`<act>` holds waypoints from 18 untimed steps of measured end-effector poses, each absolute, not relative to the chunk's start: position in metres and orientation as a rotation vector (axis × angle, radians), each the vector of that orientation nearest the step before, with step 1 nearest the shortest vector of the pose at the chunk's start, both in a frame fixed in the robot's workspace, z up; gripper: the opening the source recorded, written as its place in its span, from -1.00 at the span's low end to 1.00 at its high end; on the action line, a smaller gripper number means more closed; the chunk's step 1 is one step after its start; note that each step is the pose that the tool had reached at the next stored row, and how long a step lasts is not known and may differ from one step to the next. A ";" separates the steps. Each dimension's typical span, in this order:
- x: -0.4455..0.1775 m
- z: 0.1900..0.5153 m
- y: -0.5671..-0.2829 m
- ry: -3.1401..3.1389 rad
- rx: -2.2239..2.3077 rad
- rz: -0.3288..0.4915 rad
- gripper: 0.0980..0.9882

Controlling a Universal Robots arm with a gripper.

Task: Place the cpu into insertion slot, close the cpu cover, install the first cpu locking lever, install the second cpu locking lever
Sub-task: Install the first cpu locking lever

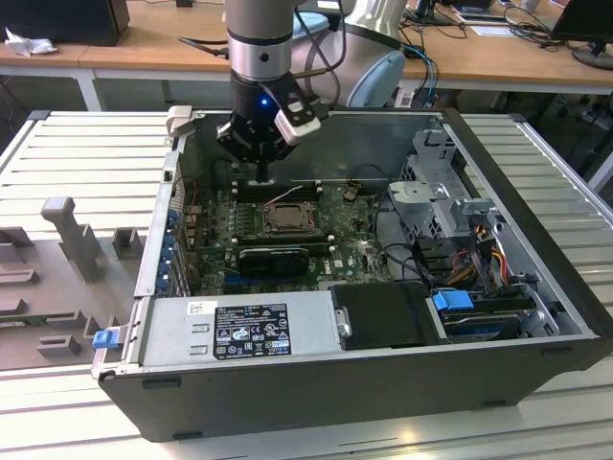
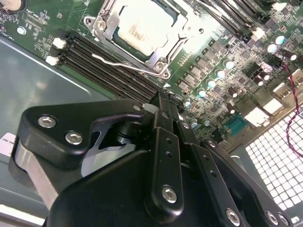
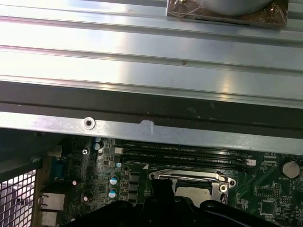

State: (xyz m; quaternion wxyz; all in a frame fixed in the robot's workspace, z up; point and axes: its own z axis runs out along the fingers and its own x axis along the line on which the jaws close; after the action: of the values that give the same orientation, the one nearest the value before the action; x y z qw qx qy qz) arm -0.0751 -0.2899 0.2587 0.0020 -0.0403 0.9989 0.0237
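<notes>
**The tool stands over the memory slots, just behind the socket**

In the exterior view the tool (image 1: 261,171) hangs inside the open computer case (image 1: 536,278), a little above the centre of the frame. Its thin tip points straight down at the memory slots (image 1: 278,190). The insertion slot (image 1: 284,218) lies just below that tip in the picture, so the socket is very near, toward the front side of the case.

In the second wrist view the cpu (image 2: 142,26) already sits in the socket, its pale metal top facing up. The cpu cover (image 2: 166,49) lies flat around it like a frame. A thin locking lever (image 2: 120,60) slants out from the corner of the socket nearest the tool, at an angle over the long memory slots.

The fingers (image 2: 163,142) appear pressed together, with nothing between them.

The green motherboard (image 1: 364,251) is crowded and the case wall stands close behind, so I judge the room for moving is small. The case rests on a ribbed metal counter (image 1: 86,144).
</notes>
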 end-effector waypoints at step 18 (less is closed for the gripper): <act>-0.067 0.257 -0.290 3.134 -0.126 0.074 -0.98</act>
State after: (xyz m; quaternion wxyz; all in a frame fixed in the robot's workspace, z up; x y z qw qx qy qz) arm -0.0673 -0.2899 0.2570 0.0020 -0.0403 0.9989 0.0236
